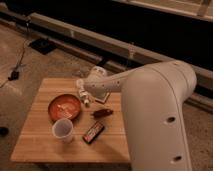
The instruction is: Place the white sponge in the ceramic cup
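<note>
**Pincer.** The pincer [84,90] sits low over the far half of the worktop [29,146], at the end of the arm reaching in from the right. The wrist hides most of it. Whether it is spread, pressed together or pinching anything cannot be told.

**Task items.** The white sponge cannot be positively identified. A pale elongated shape [86,99] lies just left of the pincer, and it may be the sponge or a bottle. The ceramic cup [63,130] stands upright, mouth open, well towards the camera from the pincer. The red bowl [50,108] lies between the two, and its near rim almost touches the cup.

**Other items.** A reddish-brown piece [104,113] and a dark bar [94,132] lie on the camera side of the pincer, off to the arm's side.

**Judgement on the step in hand.** The work appears to be at the pick-up stage, and nothing is visible in the cup.
- The grasp should be confirmed on the soft block, not on the bottle-like shape.
- The hold should be light and centred so the sponge does not bulge out sideways.
- The lift should be high enough to clear the bowl's rim on the way over.
- The pincer should be centred above the cup's mouth before lowering.
- The release should come low, because the cup looks light and a brush against it could tip it.
</note>
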Controlling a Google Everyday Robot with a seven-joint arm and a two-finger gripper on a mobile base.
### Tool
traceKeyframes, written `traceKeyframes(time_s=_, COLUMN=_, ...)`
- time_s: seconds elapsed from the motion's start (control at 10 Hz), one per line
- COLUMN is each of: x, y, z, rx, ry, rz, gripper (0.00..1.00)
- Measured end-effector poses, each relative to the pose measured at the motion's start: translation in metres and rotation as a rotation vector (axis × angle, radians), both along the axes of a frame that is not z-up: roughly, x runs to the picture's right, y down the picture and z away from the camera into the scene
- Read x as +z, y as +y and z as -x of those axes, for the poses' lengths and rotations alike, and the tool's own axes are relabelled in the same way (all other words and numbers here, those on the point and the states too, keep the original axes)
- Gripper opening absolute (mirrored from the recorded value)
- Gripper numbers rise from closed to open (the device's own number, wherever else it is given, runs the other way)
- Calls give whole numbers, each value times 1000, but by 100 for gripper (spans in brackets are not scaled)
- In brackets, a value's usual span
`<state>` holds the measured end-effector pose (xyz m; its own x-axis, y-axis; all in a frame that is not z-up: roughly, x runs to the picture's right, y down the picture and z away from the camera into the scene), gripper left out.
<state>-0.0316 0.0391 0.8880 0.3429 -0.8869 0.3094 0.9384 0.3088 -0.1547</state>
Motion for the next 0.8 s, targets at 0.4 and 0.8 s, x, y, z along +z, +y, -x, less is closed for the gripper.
traceKeyframes(time_s=0.4, x=29, y=-31, z=-5, rx=5, ry=26, rz=49, gripper=80)
traceKeyframes(time_s=0.8, x=60, y=-42, z=-12, rx=27, ry=49, rz=128, gripper=80)
